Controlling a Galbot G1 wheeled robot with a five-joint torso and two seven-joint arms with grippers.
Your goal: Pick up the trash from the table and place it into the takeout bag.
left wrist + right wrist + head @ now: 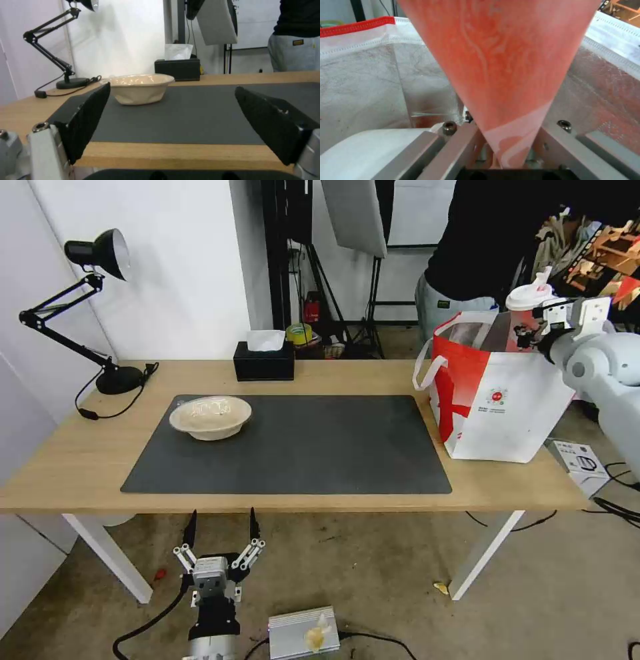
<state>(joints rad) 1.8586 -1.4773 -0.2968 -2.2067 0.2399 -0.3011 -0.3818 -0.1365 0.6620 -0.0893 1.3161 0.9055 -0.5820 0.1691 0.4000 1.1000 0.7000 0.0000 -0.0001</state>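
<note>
Down low in front of the table (320, 503), the left gripper (221, 527) waits with its fingers spread wide and holds nothing. A bit farther in, the beige bowl (211, 417) sits on the dark mat (300, 447). Over at the far right, the right gripper (533, 335) pinches the red cup (523, 317) and holds it in the open top of the takeout bag (497, 400). This looks like the dropping-in step. Next the cup needs to go lower, then be let go.

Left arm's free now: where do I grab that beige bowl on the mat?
Judging by its pose, pinch the beige bowl at the near rim, from the table's front edge. It sits upright, its wall flares, and the left gripper waits there, fingers open.
</note>
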